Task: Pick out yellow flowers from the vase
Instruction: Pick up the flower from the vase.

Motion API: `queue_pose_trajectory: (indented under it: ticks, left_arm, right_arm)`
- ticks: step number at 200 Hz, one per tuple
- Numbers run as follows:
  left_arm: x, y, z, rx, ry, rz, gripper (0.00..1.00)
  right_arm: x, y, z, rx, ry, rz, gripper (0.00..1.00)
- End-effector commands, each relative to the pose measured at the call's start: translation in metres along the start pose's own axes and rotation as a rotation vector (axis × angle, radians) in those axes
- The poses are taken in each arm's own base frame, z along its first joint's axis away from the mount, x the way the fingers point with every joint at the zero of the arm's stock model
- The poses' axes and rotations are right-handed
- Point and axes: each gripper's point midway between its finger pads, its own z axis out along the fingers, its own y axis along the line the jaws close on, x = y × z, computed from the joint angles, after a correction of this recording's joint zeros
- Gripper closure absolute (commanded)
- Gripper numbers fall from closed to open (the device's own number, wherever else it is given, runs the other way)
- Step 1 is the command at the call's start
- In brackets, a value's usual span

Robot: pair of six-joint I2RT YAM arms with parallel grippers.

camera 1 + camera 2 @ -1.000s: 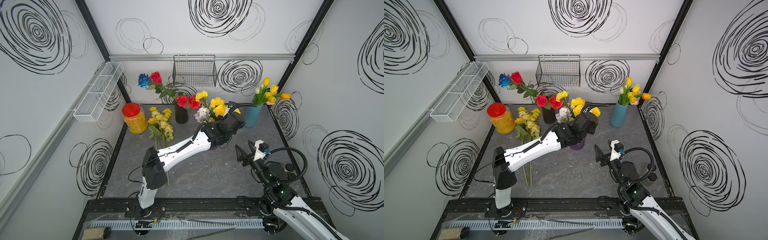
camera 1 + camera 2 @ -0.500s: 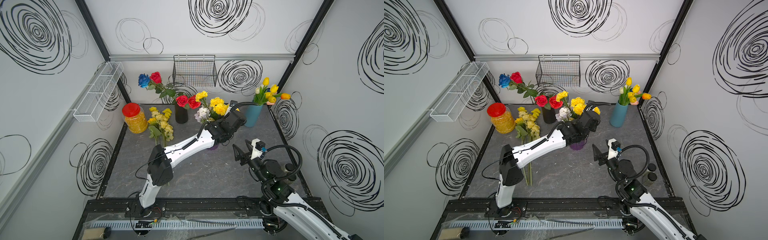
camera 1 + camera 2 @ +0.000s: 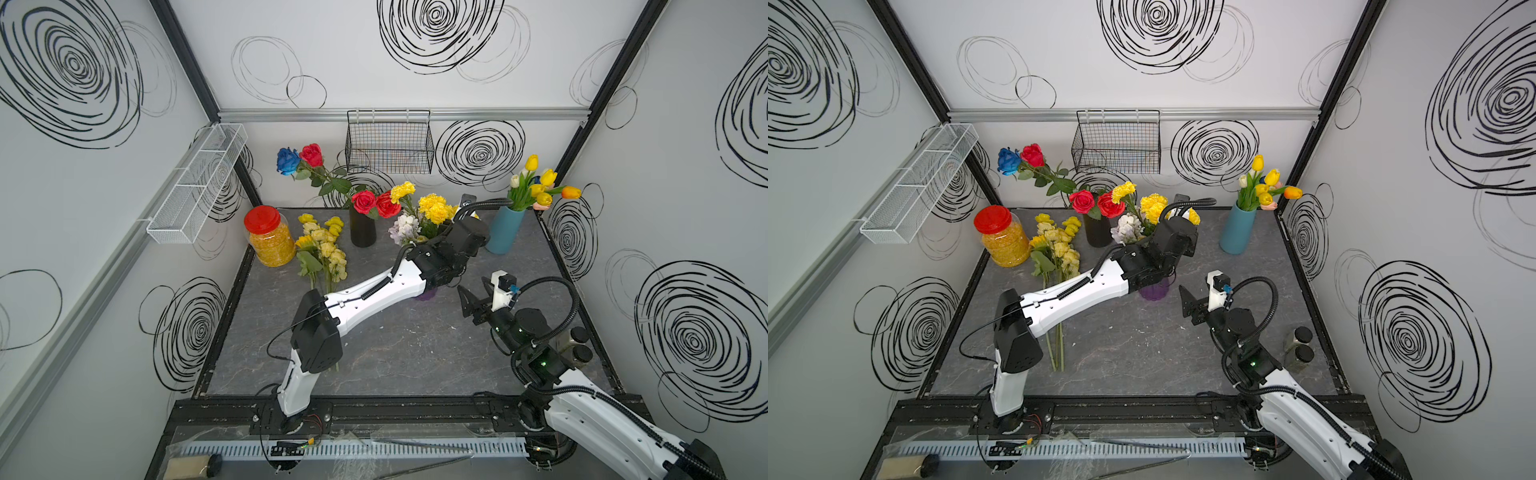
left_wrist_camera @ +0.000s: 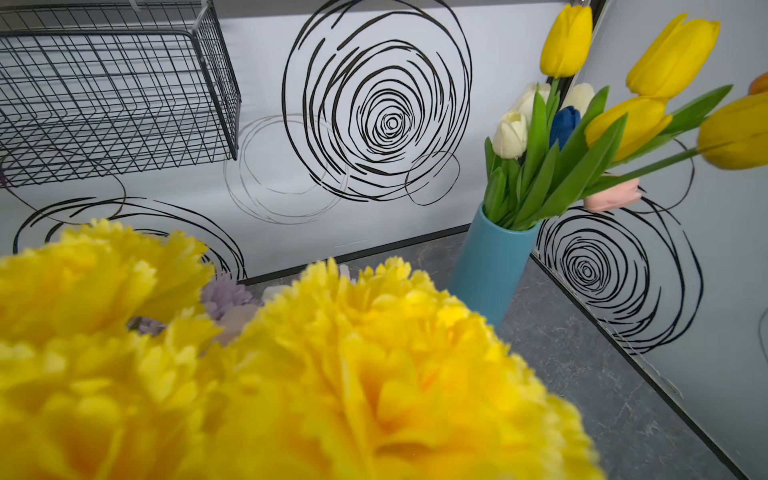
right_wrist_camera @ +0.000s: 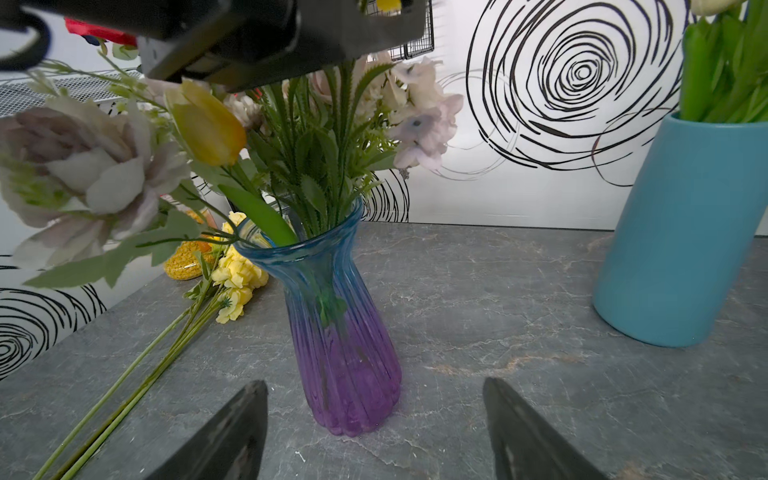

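In the vase (image 5: 345,353) | yellow flowers (image 4: 332,374) crowd around left hand (image 3: 462,218)

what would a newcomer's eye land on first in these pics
The bright yellow carnations mid-table, standing in a blue-to-purple glass vase with the white left arm stretched over to them. Next, the loose yellow flowers lying flat on the table beside a red-lidded jar, and the teal vase of tulips in the far right corner.
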Motion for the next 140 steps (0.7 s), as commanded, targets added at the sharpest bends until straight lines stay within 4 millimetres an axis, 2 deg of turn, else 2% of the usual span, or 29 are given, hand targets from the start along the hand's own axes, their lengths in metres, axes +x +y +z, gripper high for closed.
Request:
queue_pose_trajectory:
  ticks: [1, 44, 70, 107, 140]
  left_arm:
    - [-0.048, 0.009, -0.023, 0.032, -0.117, -0.069, 0.54]
    - [-0.069, 0.005, -0.043, 0.064, -0.172, -0.063, 0.54]
    - [-0.074, -0.001, -0.044, 0.059, -0.173, -0.03, 0.53]
    - [-0.053, -0.003, -0.042, 0.04, -0.102, -0.015, 0.48]
    - [-0.035, -0.002, -0.058, -0.01, -0.051, 0.025, 0.39]
  right_arm:
    - [-0.032, 0.005, 0.004, -0.037, -0.094, 0.026, 0.16]
    - [-0.043, 0.017, 0.021, -0.125, -0.095, 0.005, 0.22]
    - [-0.053, 0.028, 0.031, -0.179, -0.105, -0.009, 0.26]
    - [-0.055, 0.02, 0.032, -0.132, -0.105, -0.004, 0.26]
    - [-0.048, 0.016, 0.023, -0.119, -0.088, -0.005, 0.26]
